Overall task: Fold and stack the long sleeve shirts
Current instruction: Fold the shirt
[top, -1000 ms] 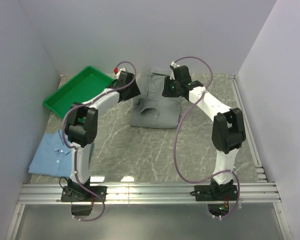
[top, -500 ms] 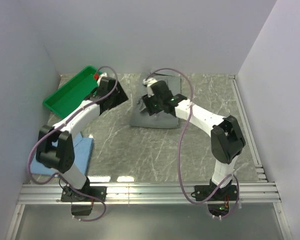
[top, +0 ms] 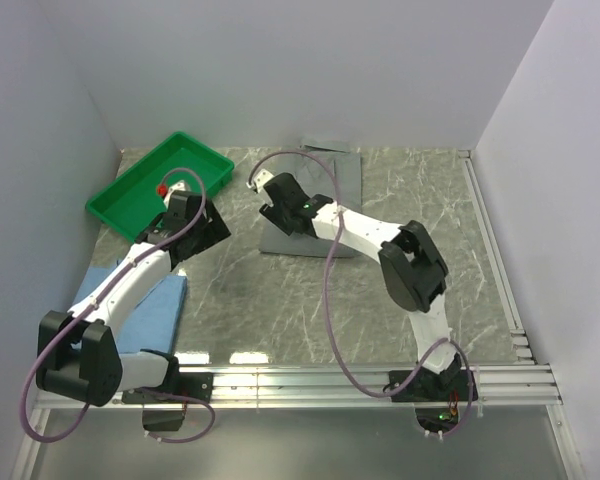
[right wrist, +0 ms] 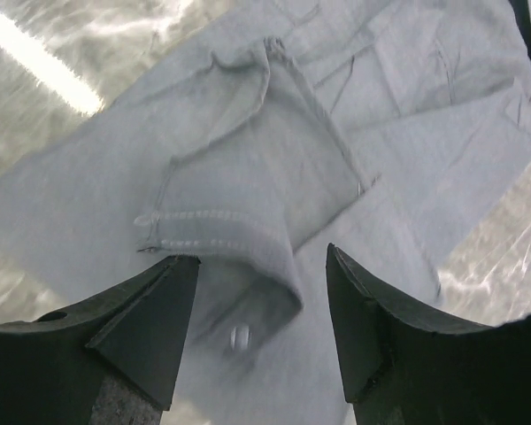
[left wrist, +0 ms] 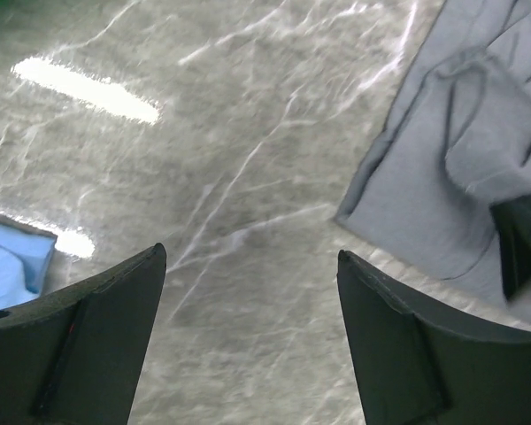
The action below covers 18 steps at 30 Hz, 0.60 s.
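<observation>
Glossy grey marble-veined table (top: pixel 280 300), streaked with lamp glare and boxed in on three sides by plain pale walls (top: pixel 280 70). Green tray (top: pixel 140 185) at the far left corner. Grey shirt (top: pixel 305 238) rumpled at far centre, with a sleeve cuff (right wrist: pixel 221 230) folded on top. Light blue shirt (top: pixel 150 310) flat at the near left edge. Left end effector (left wrist: pixel 250 257) spread wide over bare table between the two shirts, gripping nothing. Right end effector (right wrist: pixel 261 261) less wide, just above the cuff, gripping nothing.
</observation>
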Available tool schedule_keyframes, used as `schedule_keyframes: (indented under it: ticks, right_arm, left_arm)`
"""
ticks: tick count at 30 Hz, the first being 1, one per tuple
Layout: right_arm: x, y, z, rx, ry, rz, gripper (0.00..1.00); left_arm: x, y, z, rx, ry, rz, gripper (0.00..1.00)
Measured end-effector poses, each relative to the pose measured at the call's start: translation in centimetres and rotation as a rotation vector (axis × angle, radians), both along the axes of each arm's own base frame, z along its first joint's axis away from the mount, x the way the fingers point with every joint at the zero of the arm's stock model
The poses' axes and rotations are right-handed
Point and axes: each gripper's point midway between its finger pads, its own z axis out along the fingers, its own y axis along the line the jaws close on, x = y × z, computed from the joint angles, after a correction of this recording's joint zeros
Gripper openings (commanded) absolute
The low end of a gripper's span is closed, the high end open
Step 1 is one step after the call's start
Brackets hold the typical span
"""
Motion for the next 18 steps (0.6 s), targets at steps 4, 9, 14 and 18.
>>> schedule_keyframes:
  ticks: [4,9,14,18]
  right_arm:
    - [1.7,0.4,-1.2,-0.008,0.003,-0.016,0.65]
    - [7.1,-1.8,-0.4,0.112,0.003,-0.173,0.63]
    - [12.0,-7.3,2.4,0.314,-0.003,-0.397,0.61]
    - [11.5,-11.2,3.3,0.459,0.046,-0.534,0.6]
  left_arm:
    - [-0.7,0.2,-1.0,0.016,0.022,-0.011,0.84]
    - [-0.9,-0.1,-1.2,0.007,0.029,-0.031,0.83]
    - [-0.9,-1.1,-2.2,-0.02,0.062,-0.076,0.8]
    - [-0.6,-2.2,-3.8,-0.046,0.126,-0.114,0.77]
